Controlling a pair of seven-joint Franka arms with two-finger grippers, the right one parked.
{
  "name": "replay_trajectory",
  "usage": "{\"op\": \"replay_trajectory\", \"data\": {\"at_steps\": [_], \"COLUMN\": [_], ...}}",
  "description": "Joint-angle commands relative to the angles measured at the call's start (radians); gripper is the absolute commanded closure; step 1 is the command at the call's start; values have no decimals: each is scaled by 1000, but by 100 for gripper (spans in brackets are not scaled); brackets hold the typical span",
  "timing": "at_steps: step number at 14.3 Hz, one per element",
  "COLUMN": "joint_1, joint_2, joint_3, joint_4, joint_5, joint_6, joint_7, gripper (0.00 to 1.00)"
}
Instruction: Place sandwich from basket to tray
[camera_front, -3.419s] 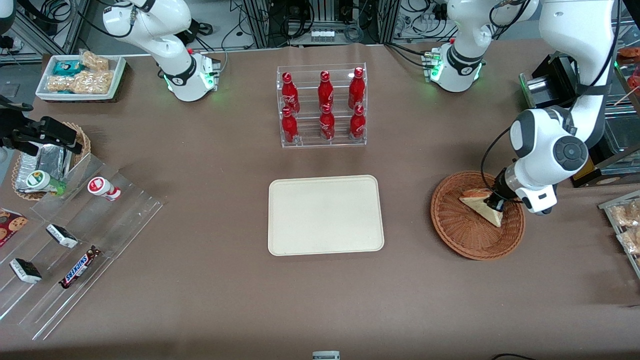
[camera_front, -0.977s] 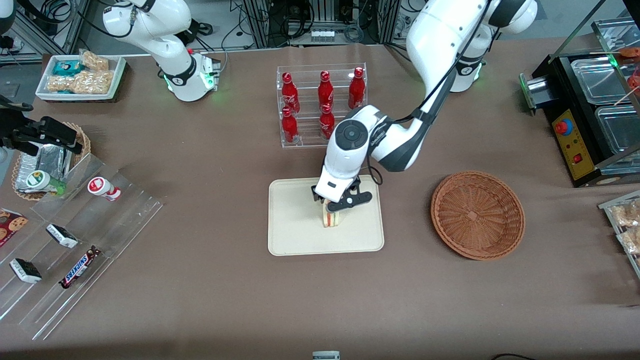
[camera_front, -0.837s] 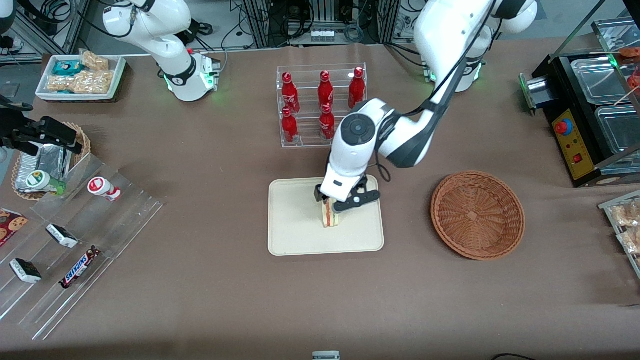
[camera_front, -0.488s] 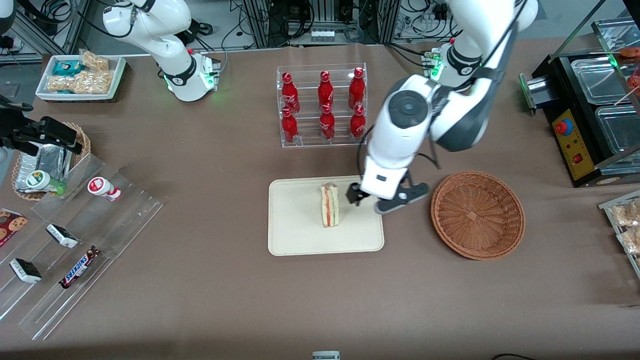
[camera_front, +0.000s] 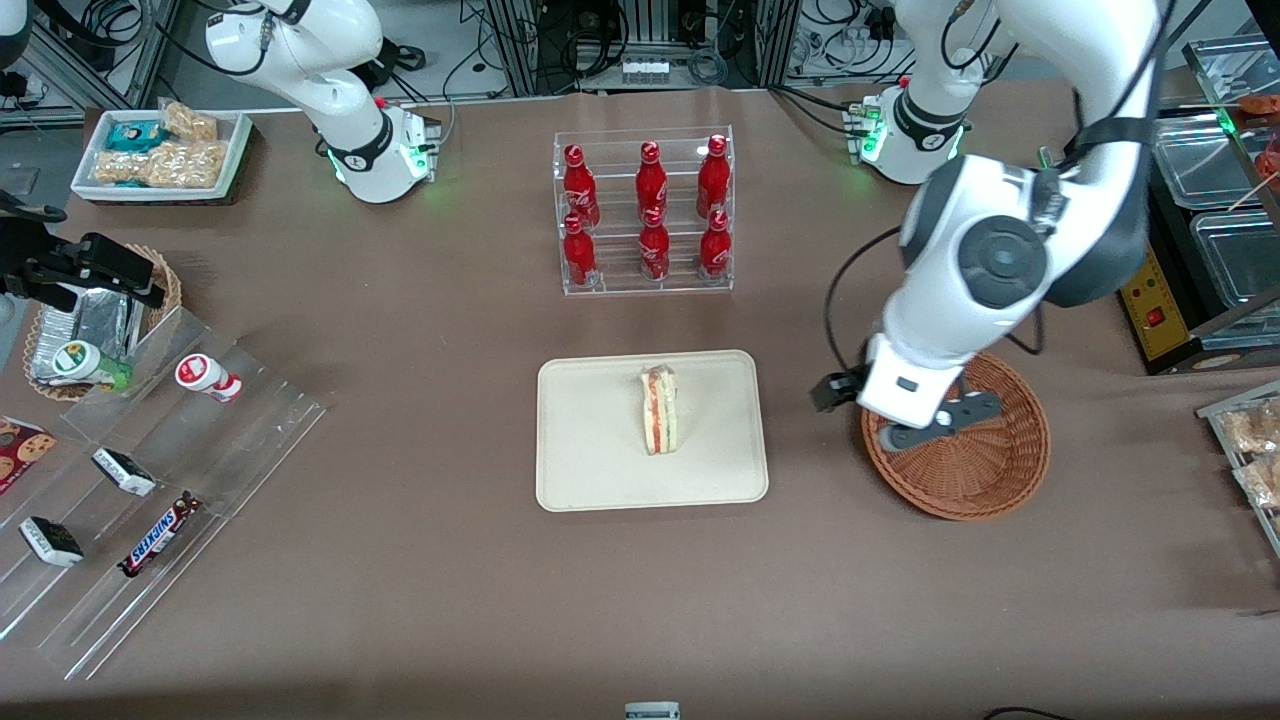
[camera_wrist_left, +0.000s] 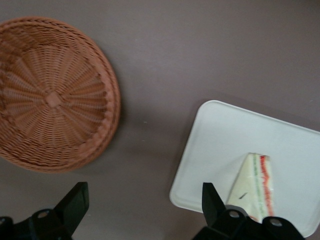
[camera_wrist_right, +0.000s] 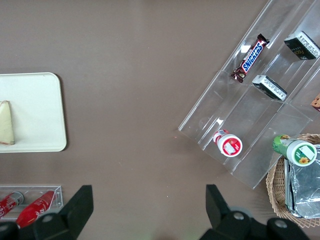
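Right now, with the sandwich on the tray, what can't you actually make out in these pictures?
- Basket: in the front view the gripper, open and above it, and the arm cover the part of it farther from the camera.
- Sandwich: in the left wrist view a finger hides its lower corner.
- Tray: cut off by the picture edge in both wrist views.
- Bottle labels in the rack: too small to read.

Blue "SNICKERS" lettering on the brown candy bar (camera_front: 160, 533) lying in the clear rack (camera_front: 250, 440); same bar (camera_wrist_right: 250, 58) legible from the right wrist. The left gripper (camera_front: 872, 415) carries no text.
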Motion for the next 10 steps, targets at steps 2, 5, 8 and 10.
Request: {"op": "replay_trajectory", "data": {"at_steps": [2, 5, 8, 10], "joint_1": [119, 232, 343, 375], "joint_2": [-81, -107, -151, -185], "joint_3": [-9, -9, -9, -9], "joint_4": [-60, -59, -57, -54], "joint_5": [-24, -54, -54, -54], "joint_6": [-66, -136, -193, -215], "joint_7": [194, 375, 538, 561], "gripper": [0, 0, 0, 0]}}
